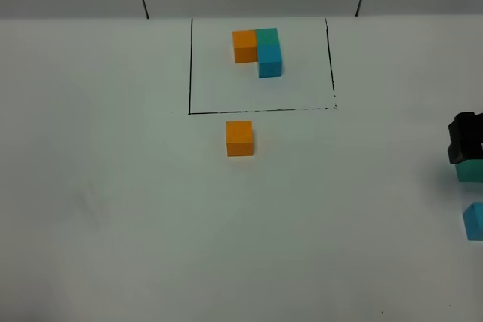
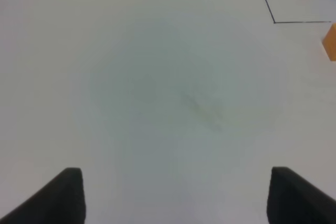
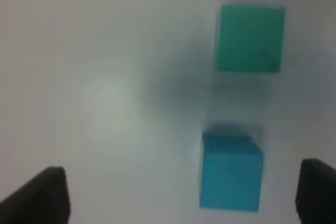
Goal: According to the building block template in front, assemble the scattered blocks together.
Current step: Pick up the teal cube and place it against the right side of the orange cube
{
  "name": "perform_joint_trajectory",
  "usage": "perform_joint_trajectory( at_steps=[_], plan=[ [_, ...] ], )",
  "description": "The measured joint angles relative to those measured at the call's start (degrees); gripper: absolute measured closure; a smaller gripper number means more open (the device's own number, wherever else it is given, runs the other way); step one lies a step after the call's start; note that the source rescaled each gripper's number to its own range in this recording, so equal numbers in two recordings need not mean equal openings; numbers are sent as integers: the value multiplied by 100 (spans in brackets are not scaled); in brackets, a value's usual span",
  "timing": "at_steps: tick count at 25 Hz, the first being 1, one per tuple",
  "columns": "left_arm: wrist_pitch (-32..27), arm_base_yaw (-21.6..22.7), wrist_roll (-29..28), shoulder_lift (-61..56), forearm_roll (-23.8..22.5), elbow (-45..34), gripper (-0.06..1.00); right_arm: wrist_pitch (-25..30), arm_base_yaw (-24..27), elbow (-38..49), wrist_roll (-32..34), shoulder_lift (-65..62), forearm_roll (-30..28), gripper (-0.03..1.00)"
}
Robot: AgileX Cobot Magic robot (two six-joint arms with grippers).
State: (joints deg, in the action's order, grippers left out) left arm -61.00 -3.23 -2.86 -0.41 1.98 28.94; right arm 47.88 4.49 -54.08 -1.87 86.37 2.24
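Note:
The building block template is an L of orange, teal-green and blue cubes inside a thin black rectangle at the back of the table. A loose orange cube sits just in front of the rectangle's front line. A loose teal-green cube and a loose sky-blue cube lie at the right edge. My right gripper hovers over the teal-green cube. In the right wrist view it is open above the teal-green cube and the sky-blue cube, holding nothing. My left gripper is open and empty over bare table.
The white table fills the view. In the left wrist view the orange cube and a corner of the black line show at the frame's edge. A grey wall with two dark seams stands behind the table.

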Motion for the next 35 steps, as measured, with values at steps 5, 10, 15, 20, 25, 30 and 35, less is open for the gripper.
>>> perform_joint_trajectory(
  at_steps=[5, 10, 15, 20, 25, 30, 35],
  plan=[
    [0, 0, 0, 0, 0, 0, 40, -413, 504, -99, -584, 758, 79, 22],
    [0, 0, 0, 0, 0, 0, 40, -811, 578, -110, -1110, 1124, 557, 22],
    [4, 0, 0, 0, 0, 0, 40, -1139, 619, -117, -1225, 1445, 646, 22],
    [4, 0, 0, 0, 0, 0, 40, -1297, 646, -117, -1236, 1794, 665, 22],
    [4, 0, 0, 0, 0, 0, 40, -1262, 646, -117, -1185, 1951, 678, 34],
    [4, 0, 0, 0, 0, 0, 40, -1186, 646, -123, -1131, 1971, 660, 95],
    [4, 0, 0, 0, 0, 0, 40, -408, 424, -550, -1527, 1913, 420, 96]
  ],
)
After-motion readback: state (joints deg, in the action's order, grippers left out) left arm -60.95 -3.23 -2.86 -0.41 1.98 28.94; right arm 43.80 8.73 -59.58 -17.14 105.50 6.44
